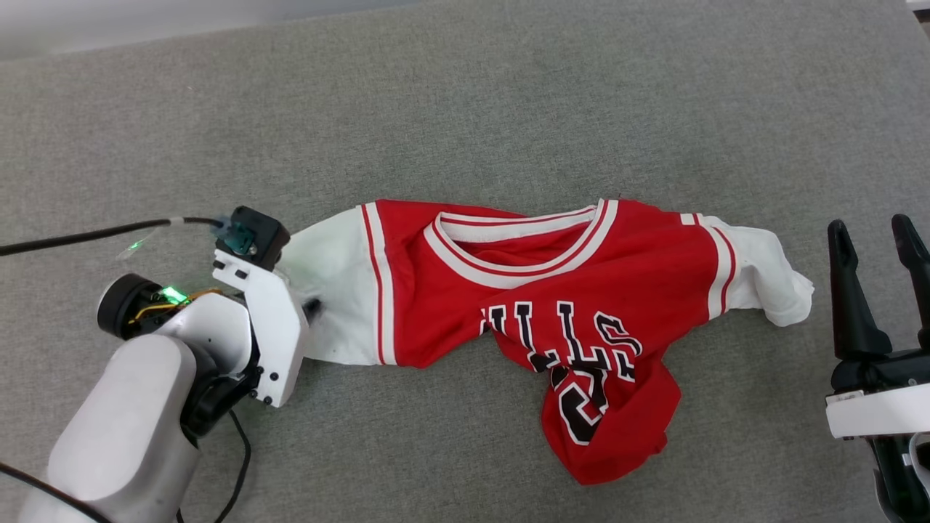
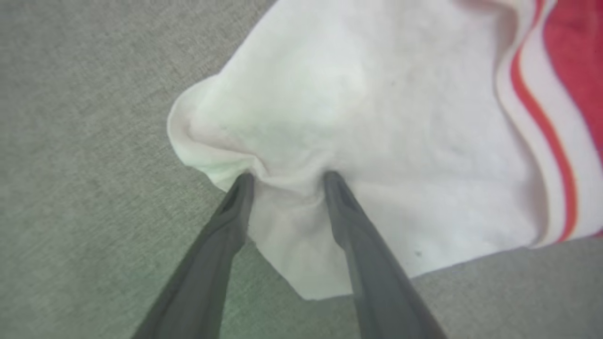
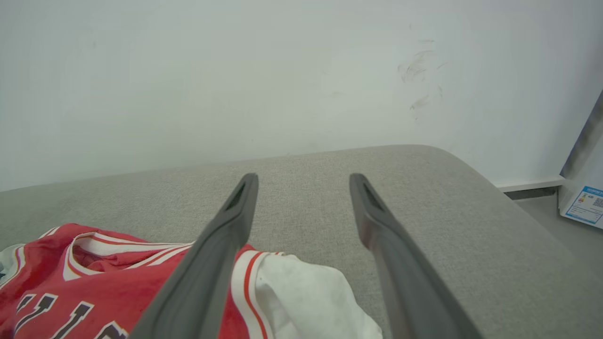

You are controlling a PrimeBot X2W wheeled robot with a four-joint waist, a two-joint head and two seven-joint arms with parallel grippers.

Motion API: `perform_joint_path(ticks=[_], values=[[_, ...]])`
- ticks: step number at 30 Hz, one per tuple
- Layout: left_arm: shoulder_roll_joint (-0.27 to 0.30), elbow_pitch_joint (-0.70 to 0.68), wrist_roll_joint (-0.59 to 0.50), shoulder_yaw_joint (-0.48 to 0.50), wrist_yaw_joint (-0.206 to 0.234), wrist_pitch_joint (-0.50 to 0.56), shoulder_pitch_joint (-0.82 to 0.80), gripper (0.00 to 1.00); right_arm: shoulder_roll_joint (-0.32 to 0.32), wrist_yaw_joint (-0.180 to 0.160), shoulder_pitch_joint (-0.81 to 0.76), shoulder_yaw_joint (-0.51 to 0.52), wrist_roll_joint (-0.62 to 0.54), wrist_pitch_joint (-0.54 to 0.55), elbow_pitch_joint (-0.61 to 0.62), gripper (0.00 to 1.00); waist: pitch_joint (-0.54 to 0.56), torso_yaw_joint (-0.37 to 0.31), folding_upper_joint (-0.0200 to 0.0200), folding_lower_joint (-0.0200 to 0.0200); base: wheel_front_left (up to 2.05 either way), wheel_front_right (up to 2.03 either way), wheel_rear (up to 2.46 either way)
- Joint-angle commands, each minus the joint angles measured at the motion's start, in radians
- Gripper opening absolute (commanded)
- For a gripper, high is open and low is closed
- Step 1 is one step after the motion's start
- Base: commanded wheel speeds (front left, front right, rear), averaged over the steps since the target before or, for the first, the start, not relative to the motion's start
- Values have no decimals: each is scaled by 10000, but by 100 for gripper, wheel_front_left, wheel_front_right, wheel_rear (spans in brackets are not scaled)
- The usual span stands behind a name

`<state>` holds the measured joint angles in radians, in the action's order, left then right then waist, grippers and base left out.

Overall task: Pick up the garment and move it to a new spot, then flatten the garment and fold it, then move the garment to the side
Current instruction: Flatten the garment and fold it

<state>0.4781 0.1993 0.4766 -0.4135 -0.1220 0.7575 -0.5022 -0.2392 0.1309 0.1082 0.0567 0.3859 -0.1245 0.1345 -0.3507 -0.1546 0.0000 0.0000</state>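
Observation:
The garment [image 1: 465, 290], a red jersey with white sleeves, striped trim and black block letters, lies crumpled on the grey padded surface [image 1: 508, 109], its lower part twisted toward me. My left gripper [image 1: 314, 306] is at the jersey's left sleeve. In the left wrist view the sleeve [image 2: 377, 117] bunches between the tips of the left gripper [image 2: 288, 176], whose two fingers press into the cloth and stand apart. My right gripper [image 1: 870, 225] is open just right of the other sleeve, with nothing in it. In the right wrist view the right gripper [image 3: 304, 176] hovers above the surface with the garment [image 3: 94, 282] at lower left.
A black cable [image 1: 87, 234] runs from the left arm off the left edge. A pale wall [image 3: 282, 70] backs the grey surface, whose rounded corner [image 3: 447, 160] drops to the floor at the right, beside a white panel with a label [image 3: 584, 202].

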Motion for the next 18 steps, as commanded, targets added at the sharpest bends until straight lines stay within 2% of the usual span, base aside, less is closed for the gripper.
perform_joint_path(ticks=[1, 5, 10, 14, 18], values=[[-122, 433, -40, -192, -5, -167, 446, 0, 7, -5, 70, 64, -67, -68, -51, 100, 68, 64, 0, 0, 0, 0, 0], [-181, 384, -63, 95, 155, -1184, 512, 0, -75, -3, -22, 76, -130, 2, -113, 100, 338, 241, 0, 0, 0, 0, 0], [-155, -459, -4, 600, 568, -2280, 884, 0, -146, -3, -236, 133, -188, 128, -142, 100, 871, 603, 0, 0, 0, 0, 0], [-13, -1681, 220, 1030, 974, -2639, 1678, 0, -128, -3, -439, 234, -223, 243, -147, 100, 1335, 905, 0, 0, 0, 0, 0], [44, -3240, 656, 1302, 1287, -2497, 2749, 0, -41, -5, -669, 411, -276, 336, -90, 100, 1713, 1219, 0, 0, 0, 0, 0]])
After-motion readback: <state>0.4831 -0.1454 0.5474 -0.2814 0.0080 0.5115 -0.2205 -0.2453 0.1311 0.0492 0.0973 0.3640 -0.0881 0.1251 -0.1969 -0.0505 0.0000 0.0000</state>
